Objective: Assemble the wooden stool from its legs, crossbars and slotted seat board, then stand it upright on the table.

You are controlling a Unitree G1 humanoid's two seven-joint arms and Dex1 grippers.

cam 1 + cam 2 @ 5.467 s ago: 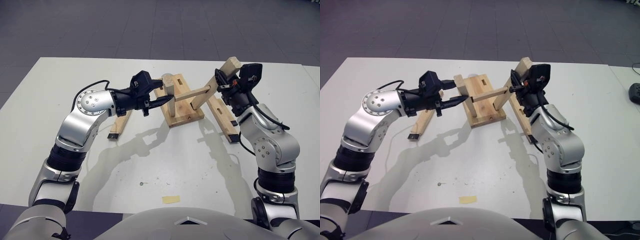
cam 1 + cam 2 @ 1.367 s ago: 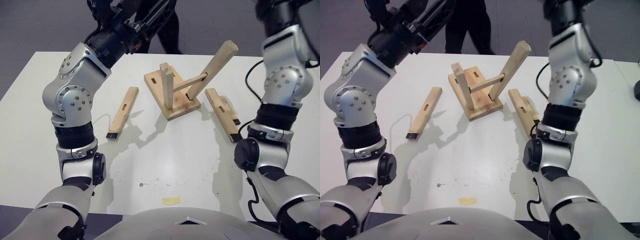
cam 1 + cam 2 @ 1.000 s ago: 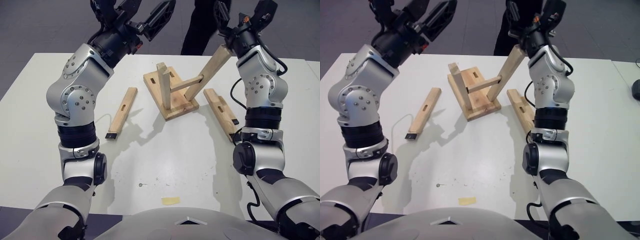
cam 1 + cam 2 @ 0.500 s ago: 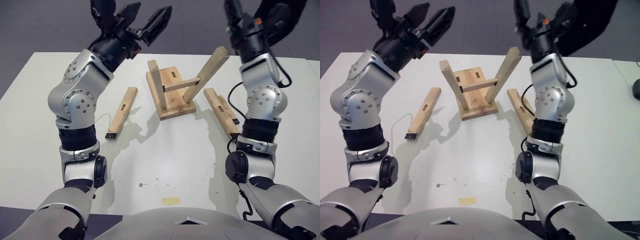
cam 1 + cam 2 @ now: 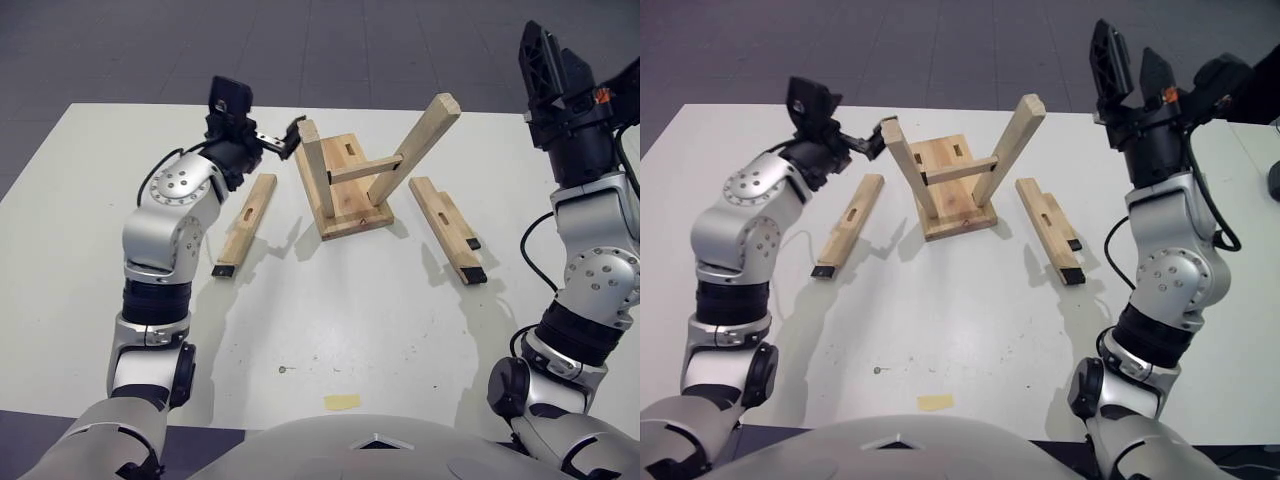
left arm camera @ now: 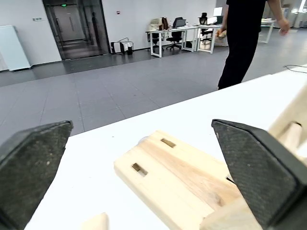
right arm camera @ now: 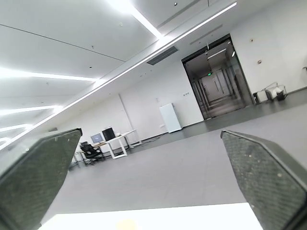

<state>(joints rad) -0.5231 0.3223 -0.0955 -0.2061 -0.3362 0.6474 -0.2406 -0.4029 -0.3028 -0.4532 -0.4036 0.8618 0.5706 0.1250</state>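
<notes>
The slotted seat board [image 5: 352, 196] lies flat at the table's middle. Two legs stand in it, joined by a crossbar [image 5: 365, 169]: the left leg [image 5: 318, 178] nearly upright, the right leg [image 5: 413, 147] leaning outward. One loose leg [image 5: 245, 221] lies left of the board, another [image 5: 447, 229] to its right. My left gripper [image 5: 276, 141] is open, level with the left leg's top, one finger close beside it. In the left wrist view the board [image 6: 184, 179] lies between the spread fingers [image 6: 33, 167]. My right gripper [image 5: 548, 62] is open, raised high at the right and apart from all parts.
A scrap of yellow tape [image 5: 341, 400] lies near the table's front edge. The white table [image 5: 330, 310] has bare room in front of the board. A dark object [image 5: 1272, 181] sits past the table's right side.
My left gripper has moved across to the left leg's top. My right gripper has swung away to the right of the leaning leg. The board looks unmoved.
</notes>
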